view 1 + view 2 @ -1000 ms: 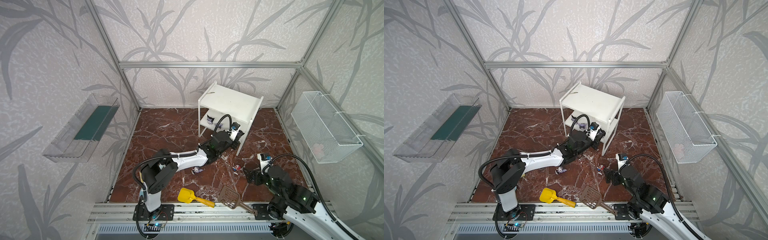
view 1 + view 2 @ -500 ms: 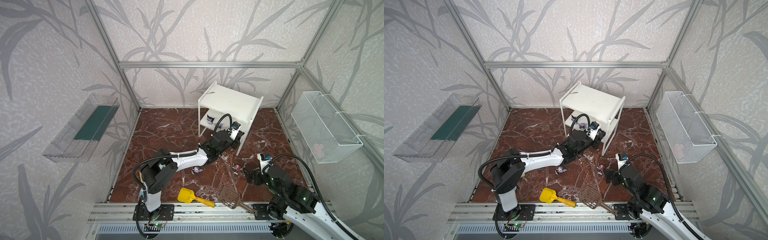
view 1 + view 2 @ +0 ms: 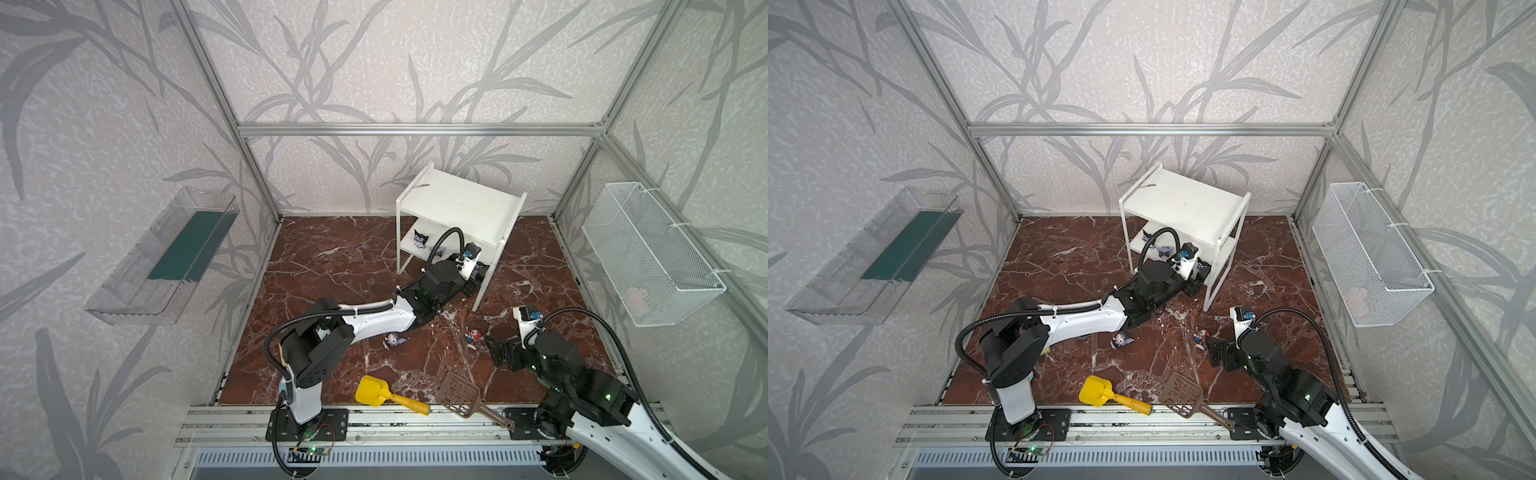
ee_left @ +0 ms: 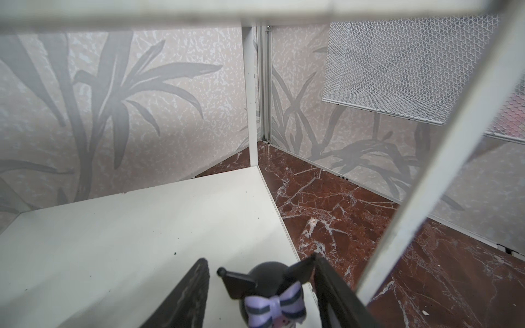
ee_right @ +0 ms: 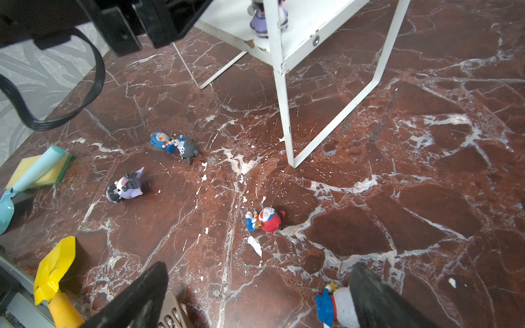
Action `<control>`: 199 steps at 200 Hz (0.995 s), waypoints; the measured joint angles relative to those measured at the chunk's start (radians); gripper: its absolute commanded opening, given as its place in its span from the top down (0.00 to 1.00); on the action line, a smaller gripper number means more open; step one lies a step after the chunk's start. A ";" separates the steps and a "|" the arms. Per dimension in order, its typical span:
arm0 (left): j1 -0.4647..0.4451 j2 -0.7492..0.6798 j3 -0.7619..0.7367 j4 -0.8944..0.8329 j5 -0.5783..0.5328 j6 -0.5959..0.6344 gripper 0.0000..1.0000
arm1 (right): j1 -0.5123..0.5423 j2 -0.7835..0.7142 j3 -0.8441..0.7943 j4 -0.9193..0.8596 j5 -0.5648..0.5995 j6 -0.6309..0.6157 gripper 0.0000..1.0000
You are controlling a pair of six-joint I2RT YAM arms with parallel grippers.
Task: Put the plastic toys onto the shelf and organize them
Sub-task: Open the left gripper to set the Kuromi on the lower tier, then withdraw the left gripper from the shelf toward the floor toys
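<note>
The white shelf point(image 3: 457, 199) point(image 3: 1183, 203) stands at the back of the floor. My left gripper point(image 3: 473, 276) point(image 4: 260, 259) reaches into its lower tier point(image 4: 142, 227), open, around an upright black toy with a purple bow point(image 4: 270, 286); one finger stands clear of it, the other is at its ear. Two more toys point(image 3: 420, 240) point(image 3: 440, 250) stand on that tier. A purple toy point(image 5: 125, 187), a blue one point(image 5: 160, 139), a grey one point(image 5: 189, 149) and a red one point(image 5: 265, 220) lie on the floor. My right gripper point(image 5: 258, 272) point(image 3: 496, 353) hangs open there, with a blue-and-white toy point(image 5: 332, 305) beside one finger.
A yellow scoop point(image 3: 376, 392) and a brown slotted scoop point(image 3: 463, 392) lie at the front edge. A wire basket point(image 3: 648, 253) hangs on the right wall and a clear tray point(image 3: 166, 257) on the left. A sponge point(image 5: 39, 170) lies near the left arm.
The left jaws have spread apart from the black toy on the lower tier. Neither arm has visibly shifted, and the right gripper stays open.
</note>
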 measured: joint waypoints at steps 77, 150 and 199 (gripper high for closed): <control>0.013 -0.168 -0.124 -0.003 -0.047 0.044 0.20 | 0.000 0.085 0.000 0.063 -0.056 -0.026 0.01; 0.015 -0.566 -0.367 -0.196 -0.156 0.077 0.01 | 0.000 0.206 -0.008 0.213 -0.231 -0.054 0.01; 0.015 -0.846 -0.526 -0.476 -0.191 -0.019 0.01 | 0.070 0.316 -0.040 0.347 -0.298 -0.048 0.03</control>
